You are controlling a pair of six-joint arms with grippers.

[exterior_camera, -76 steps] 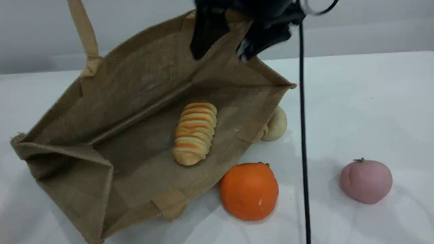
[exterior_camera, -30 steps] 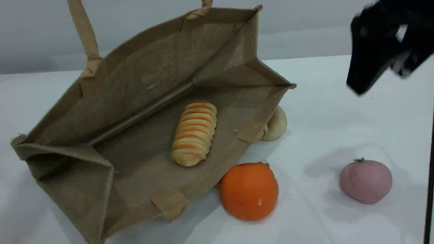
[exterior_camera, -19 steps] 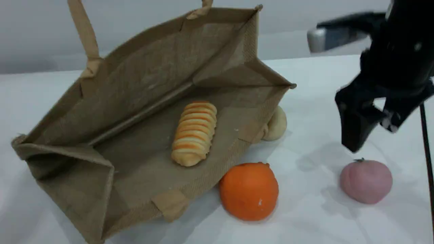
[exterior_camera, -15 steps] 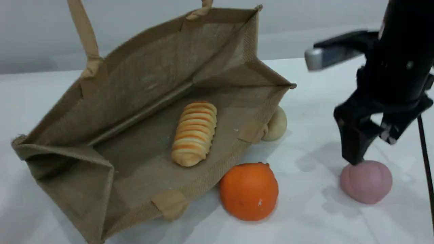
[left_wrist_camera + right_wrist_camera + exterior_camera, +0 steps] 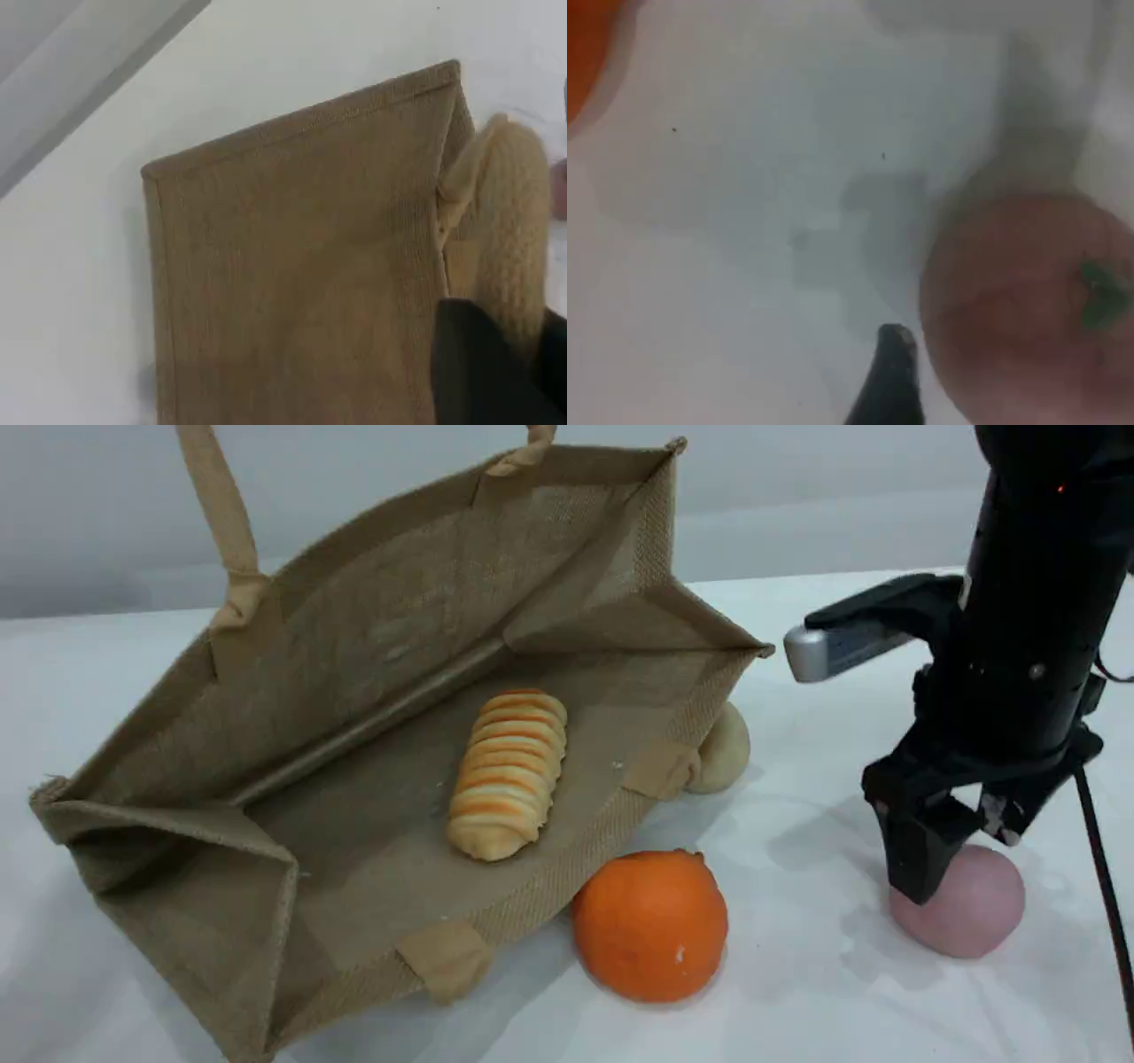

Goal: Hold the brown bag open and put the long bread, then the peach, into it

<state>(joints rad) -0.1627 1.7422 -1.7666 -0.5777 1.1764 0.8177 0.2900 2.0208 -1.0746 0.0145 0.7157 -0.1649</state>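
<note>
The brown bag [image 5: 372, 646] lies on its side with its mouth open toward the camera, and its upper handle [image 5: 217, 505] is pulled up out of the frame. The long bread [image 5: 508, 775] rests inside on the lower wall. In the left wrist view my left gripper's dark fingertip [image 5: 492, 372] is shut on the beige handle [image 5: 509, 212] beside the bag's outer wall [image 5: 292, 266]. My right gripper [image 5: 961, 850] is open and lowered over the pink peach [image 5: 974, 912], one finger [image 5: 912, 859] on its left side. The right wrist view shows the peach [image 5: 1028, 310] beside one fingertip [image 5: 890, 381].
A bright orange fruit [image 5: 651, 926] sits against the bag's front edge. A pale round bun [image 5: 722, 748] lies behind the bag's right corner. A black cable [image 5: 1103, 886] hangs at the far right. The bag's lower handle [image 5: 447, 961] lies flat on the white table [image 5: 842, 1001].
My right gripper left the space above the bag, swung right and came down until its open fingers straddle the peach. Bag, bread and the other fruit have not moved.
</note>
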